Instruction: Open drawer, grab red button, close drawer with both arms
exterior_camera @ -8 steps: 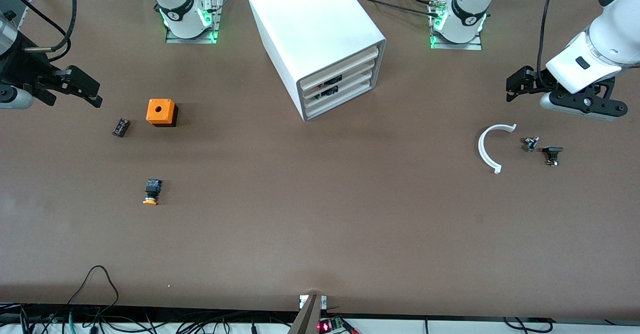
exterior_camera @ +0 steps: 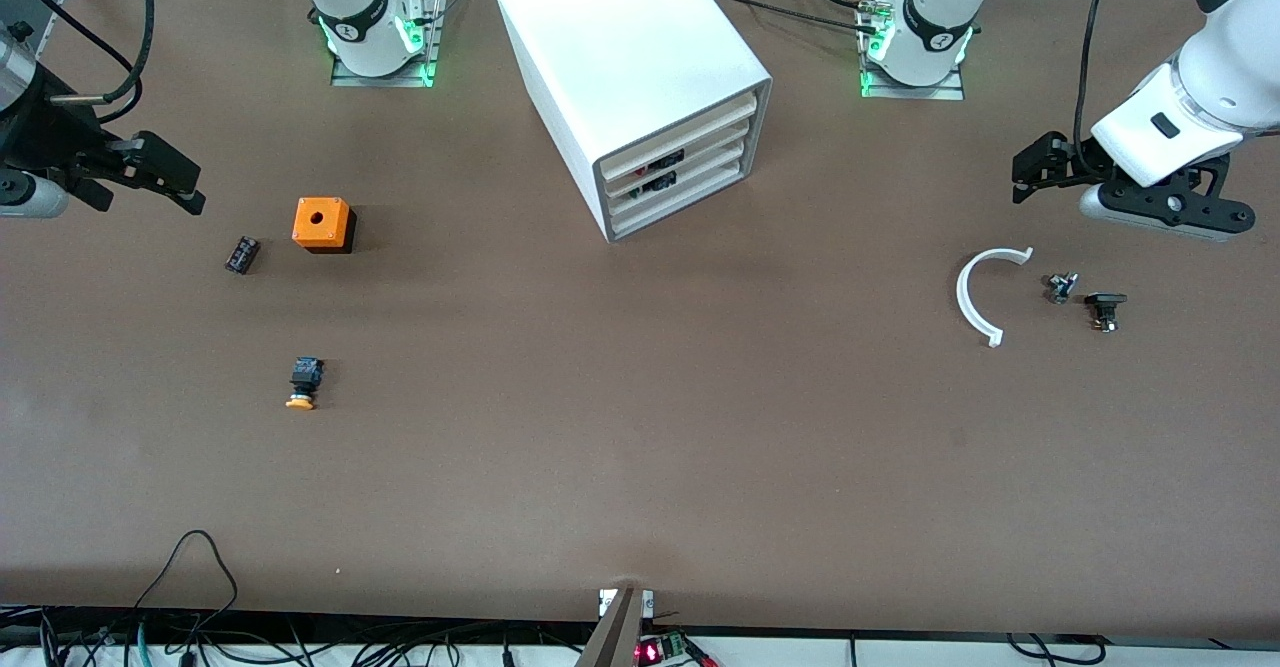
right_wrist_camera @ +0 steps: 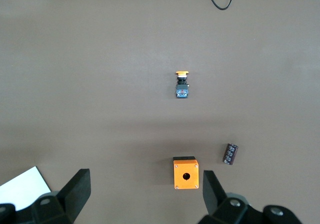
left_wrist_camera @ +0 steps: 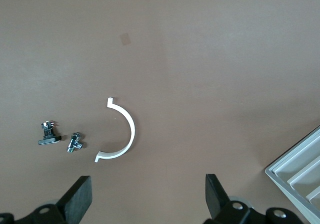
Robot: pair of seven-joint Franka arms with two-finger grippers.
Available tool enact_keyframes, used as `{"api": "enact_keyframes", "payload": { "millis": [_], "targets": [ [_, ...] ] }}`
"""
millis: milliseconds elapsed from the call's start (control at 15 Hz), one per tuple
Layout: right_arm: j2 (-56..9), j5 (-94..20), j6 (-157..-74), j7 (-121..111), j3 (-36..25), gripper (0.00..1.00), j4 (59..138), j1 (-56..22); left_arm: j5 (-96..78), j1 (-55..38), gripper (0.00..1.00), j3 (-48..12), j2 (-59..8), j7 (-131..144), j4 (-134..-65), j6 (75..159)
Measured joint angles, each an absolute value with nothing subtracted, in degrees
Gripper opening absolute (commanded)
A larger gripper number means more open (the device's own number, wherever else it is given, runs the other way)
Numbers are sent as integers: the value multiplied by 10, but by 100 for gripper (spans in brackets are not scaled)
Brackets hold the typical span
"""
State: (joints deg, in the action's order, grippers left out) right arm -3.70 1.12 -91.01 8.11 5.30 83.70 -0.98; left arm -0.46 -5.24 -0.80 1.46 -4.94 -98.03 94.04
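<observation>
Both arms hang out wide, one at each end of the tabletop (exterior_camera: pixel 640 447). The left pincer (exterior_camera: pixel 1030 172) hovers over bare brown surface at the left arm's end, fingers spread and released, nothing between them. Just nearer the front camera lie a white curved clip (exterior_camera: pixel 975 297), a small metal fitting (exterior_camera: pixel 1060 287) and a black knob piece (exterior_camera: pixel 1105 307). The right pincer (exterior_camera: pixel 165 182) hangs at the right arm's end, also spread and empty. Near it sit an orange box with a hole (exterior_camera: pixel 322 223) and a small dark block (exterior_camera: pixel 241 254), and nearer the camera a yellow-capped button (exterior_camera: pixel 304 382) lies on its side. In the middle stands the white cabinet (exterior_camera: pixel 620 57); the middle drawer (exterior_camera: pixel 680 172) sits pushed in. Something dark shows at its front, too small to tell whether it is the red button.
</observation>
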Motion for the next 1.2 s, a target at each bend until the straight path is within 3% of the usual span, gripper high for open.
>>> {"api": "enact_keyframes", "payload": {
  "millis": [200, 733, 1200],
  "targets": [
    [-37, 11, -904, 81, 61, 99, 838, -13, -7, -53, 100, -9, 15, -49, -980, 929],
    [-62, 11, -900, 64, 66, 99, 853, -17, -112, -62, 100, -48, -11, -50, -979, 787],
    [-148, 11, -909, 58, 66, 99, 856, -16, -313, -62, 100, -50, -94, -94, -982, 813]
  ]
}}
